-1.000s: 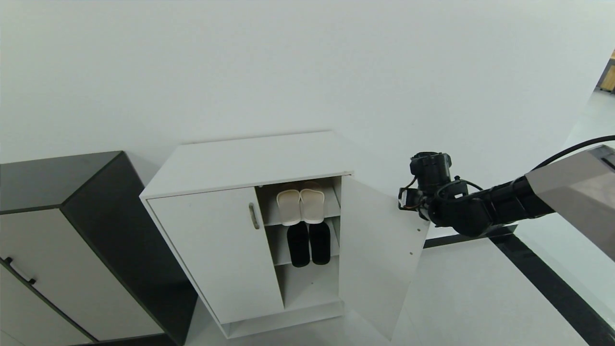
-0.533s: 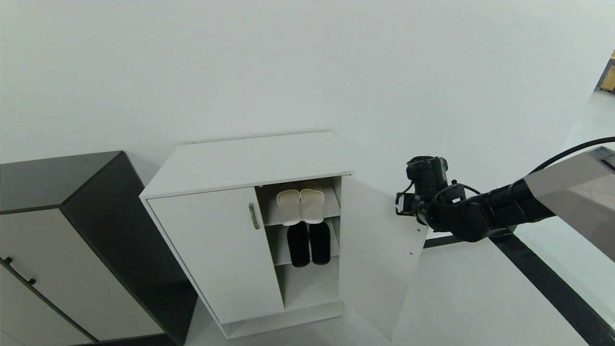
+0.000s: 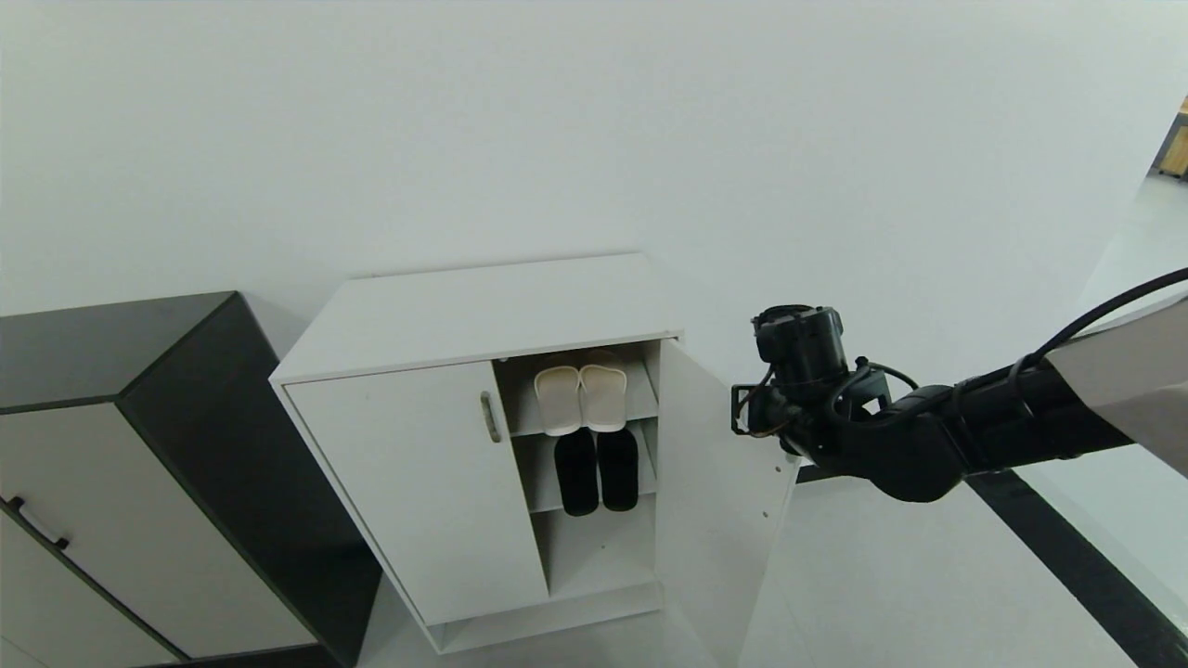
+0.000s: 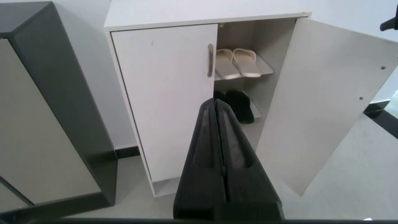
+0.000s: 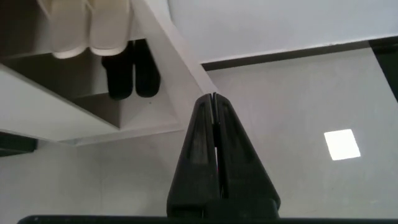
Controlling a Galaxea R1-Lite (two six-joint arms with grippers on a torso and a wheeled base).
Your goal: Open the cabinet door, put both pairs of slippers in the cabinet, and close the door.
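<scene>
Right gripper (image 5: 214, 102) clenched, empty, apparently against the outside of the open door (image 3: 724, 501); contact hidden. Left gripper (image 4: 216, 106) clenched, empty. Inside the cabinet (image 3: 483, 311), 2 pairs: white slippers (image 3: 582, 397) above black slippers (image 3: 599, 468).

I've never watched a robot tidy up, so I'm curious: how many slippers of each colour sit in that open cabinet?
White slippers: 2
Black slippers: 2
Total: 4
</scene>
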